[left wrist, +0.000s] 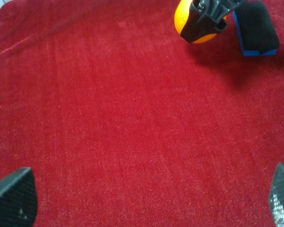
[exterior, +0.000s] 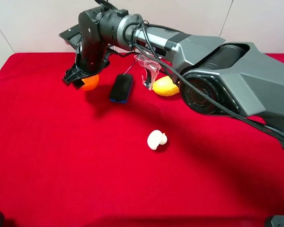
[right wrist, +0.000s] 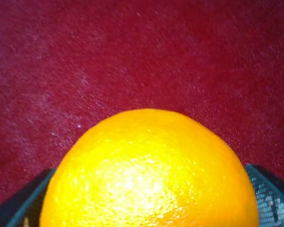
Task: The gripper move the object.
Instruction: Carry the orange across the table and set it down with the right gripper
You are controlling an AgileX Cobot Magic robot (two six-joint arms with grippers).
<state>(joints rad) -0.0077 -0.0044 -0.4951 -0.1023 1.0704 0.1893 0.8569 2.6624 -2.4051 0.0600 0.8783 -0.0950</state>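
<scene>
The orange [exterior: 91, 83] is round and bright, at the back left of the red cloth [exterior: 85, 165]. My right gripper [exterior: 81, 78] has reached across from the right and is shut on it, one black finger on each side. The right wrist view shows the dimpled orange [right wrist: 151, 175] filling the space between the fingers [right wrist: 272, 196]. The left wrist view shows the orange [left wrist: 183, 21] and the right gripper [left wrist: 206, 21] from afar. Whether the orange touches the cloth I cannot tell. My left gripper [left wrist: 146, 203] is open and empty over bare cloth, well short of the orange.
A black eraser with a blue base [exterior: 121, 88] lies just right of the orange and also shows in the left wrist view [left wrist: 255, 28]. A yellow mango [exterior: 165, 86] and a crumpled clear bag [exterior: 149, 66] lie further right. A white mushroom [exterior: 156, 139] sits mid-cloth.
</scene>
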